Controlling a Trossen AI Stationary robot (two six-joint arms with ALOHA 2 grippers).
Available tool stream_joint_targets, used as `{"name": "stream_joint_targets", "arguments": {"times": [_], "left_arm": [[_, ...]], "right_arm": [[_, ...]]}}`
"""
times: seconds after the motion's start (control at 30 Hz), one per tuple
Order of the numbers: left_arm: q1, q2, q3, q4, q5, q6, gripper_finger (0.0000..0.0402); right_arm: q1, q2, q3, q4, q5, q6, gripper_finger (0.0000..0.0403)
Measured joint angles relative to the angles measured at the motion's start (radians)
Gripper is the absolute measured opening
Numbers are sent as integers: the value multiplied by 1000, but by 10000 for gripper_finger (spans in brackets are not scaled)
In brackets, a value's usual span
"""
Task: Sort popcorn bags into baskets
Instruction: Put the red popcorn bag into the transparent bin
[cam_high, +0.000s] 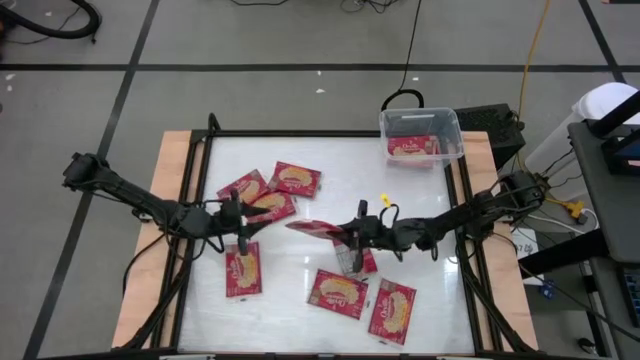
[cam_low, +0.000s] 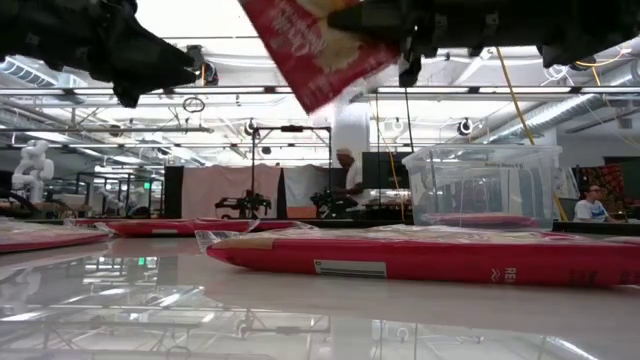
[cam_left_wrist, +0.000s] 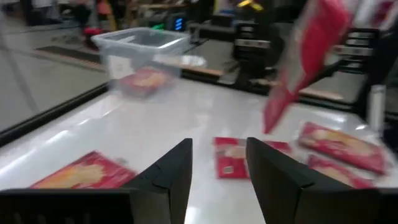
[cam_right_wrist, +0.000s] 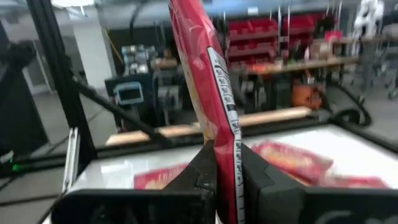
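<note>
- A red popcorn bag (cam_low: 420, 257) lies flat on the tabletop, closest to the low camera.
- Above mid-tabletop, the right gripper (cam_high: 352, 236) has its jaws clamped on a lifted bag (cam_high: 318, 229), long axis pointing away from the jaws toward the left edge.
- The clear basket (cam_high: 421, 124) sits at the far right corner, nearer this arm.
- The left gripper (cam_high: 238, 212), jaws apart and empty, hovers beside the left-side bags.

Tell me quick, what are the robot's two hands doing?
Left gripper: fingers open, holding nothing, above the table.
Right gripper: fingers shut on a popcorn bag, lifted off the table.
</note>
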Motion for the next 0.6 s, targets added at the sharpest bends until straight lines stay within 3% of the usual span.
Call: {"name": "stream_joint_targets", "arguments": {"times": [0.23,0.43,0.6], "left_arm": [[-27,86,-69,362,233,186,240],[-22,241,-59,579,216,272,303],[-2,385,11,689,214,317,315]], "right_arm": [[-16,0,0,149,-82,-64,13],[-16,16,32,211,-94,-70,13],[-15,101,136,237,-187,-128,13]]}}
